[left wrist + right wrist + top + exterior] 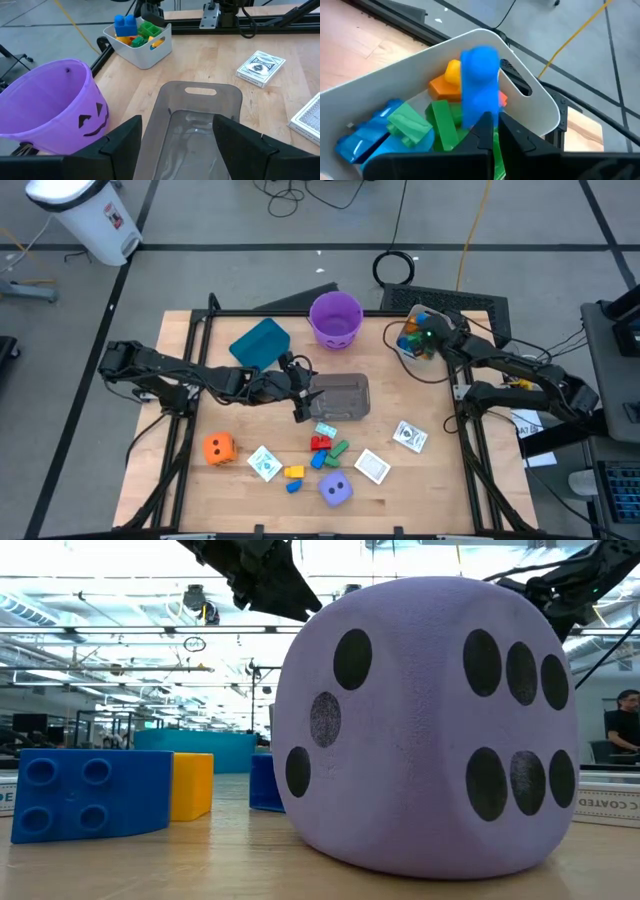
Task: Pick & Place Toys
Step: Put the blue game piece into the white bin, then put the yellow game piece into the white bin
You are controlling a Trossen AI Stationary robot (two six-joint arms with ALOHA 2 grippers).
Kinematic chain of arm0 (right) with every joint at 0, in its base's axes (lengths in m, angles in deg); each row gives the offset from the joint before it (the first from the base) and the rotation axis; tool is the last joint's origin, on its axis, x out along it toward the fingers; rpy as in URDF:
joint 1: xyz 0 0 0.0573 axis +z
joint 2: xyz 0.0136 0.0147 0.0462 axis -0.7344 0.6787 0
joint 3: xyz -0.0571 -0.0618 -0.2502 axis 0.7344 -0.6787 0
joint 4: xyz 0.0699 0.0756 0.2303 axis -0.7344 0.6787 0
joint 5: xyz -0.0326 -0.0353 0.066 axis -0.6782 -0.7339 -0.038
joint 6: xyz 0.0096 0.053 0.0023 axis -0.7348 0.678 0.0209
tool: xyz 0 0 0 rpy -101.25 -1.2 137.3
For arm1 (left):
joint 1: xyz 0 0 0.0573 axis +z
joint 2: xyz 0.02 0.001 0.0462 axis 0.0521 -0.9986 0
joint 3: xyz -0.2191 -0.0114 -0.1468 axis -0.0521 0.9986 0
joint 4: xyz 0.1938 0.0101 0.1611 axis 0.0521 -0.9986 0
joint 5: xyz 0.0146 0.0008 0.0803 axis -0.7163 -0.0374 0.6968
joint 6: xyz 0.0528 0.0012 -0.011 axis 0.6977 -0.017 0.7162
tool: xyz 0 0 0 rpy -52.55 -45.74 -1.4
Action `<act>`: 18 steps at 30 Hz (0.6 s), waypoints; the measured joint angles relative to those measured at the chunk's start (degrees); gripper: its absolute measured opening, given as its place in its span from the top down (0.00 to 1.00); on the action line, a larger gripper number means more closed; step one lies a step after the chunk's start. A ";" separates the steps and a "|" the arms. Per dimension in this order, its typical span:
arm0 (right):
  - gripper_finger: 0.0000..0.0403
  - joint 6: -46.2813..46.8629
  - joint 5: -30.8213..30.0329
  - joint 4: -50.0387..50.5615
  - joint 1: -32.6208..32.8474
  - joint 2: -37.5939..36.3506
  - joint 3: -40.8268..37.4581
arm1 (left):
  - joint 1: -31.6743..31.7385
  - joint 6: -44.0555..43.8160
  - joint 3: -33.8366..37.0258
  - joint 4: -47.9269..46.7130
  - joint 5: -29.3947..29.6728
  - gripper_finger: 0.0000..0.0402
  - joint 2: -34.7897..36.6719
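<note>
Mostly we worry about the clear grey plastic tub [200,120]: the left gripper [177,122] hovers well above its left end with fingers part open, and we can't tell whether they'll touch its walls. A one-sided squeeze could skid it or tip it. The purple plastic bucket with the pumpkin face [47,105] sits just beside that end, so a skewed pull could knock it.

Next, the white plastic tub [535,95] at the back right already holds green, orange and yellow blocks. The right gripper [492,125] is over it, fingers clenched tight, with a blue plastic block [480,85] right at the tips. We can't tell if it's pinched. If it's barely caught, it could bounce off the rim onto the floor.

Pose: left arm reaches from the left edge to the table centre, wrist high. Right arm is folded back toward the far right corner.

Purple die [336,489], orange die [219,447], white cards [409,436] and loose small blocks [322,443] lie on the front half, untouched
</note>
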 joint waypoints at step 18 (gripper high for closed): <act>0.98 -1.07 9.02 -3.46 0.59 -0.04 -0.04 | 0.00 -2.47 0.00 0.00 -0.67 0.39 -0.02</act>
